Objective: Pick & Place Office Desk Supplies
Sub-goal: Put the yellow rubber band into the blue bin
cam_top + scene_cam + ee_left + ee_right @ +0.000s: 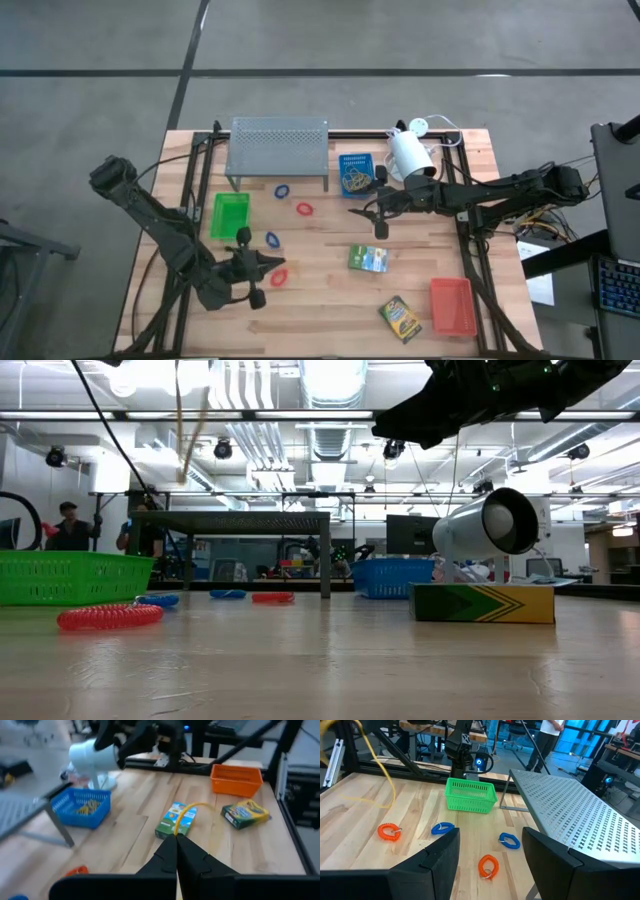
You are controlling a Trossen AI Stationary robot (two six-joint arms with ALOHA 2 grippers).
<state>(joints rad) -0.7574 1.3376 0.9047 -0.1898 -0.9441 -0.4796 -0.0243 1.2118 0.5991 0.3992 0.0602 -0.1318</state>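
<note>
Landmark: the grey perforated shelf at the back of the desk; places below are given from it.
Left gripper: the left gripper hovers well in front of the shelf, fingers pressed together on a thin tan rubber band that loops up from the tips in the left wrist view.
Right gripper: the right gripper hangs just off the shelf's front right corner, jaws half open and holding nothing.
Loops: 2 blue loops and 2 red ones lie in front of the shelf; a blue loop sits at its front edge, a red loop just in front of that, another blue loop nearer the front, and another red loop right beside the left gripper.
Trays: the green tray sits at the shelf's front left corner; the blue tray, already holding tan bands, stands to the shelf's right; the red-orange tray is far off toward the front right of the desk.
Card boxes: 1 box lies in front and to the right of the shelf, the other box farther out, near the red-orange tray.
Lamp: a white lamp stands beyond the blue tray.
Step in hand: probably carrying the band for placement.
Next move: likely a carry across to the blue tray, then release; the limp band could snag on the tips.
</note>
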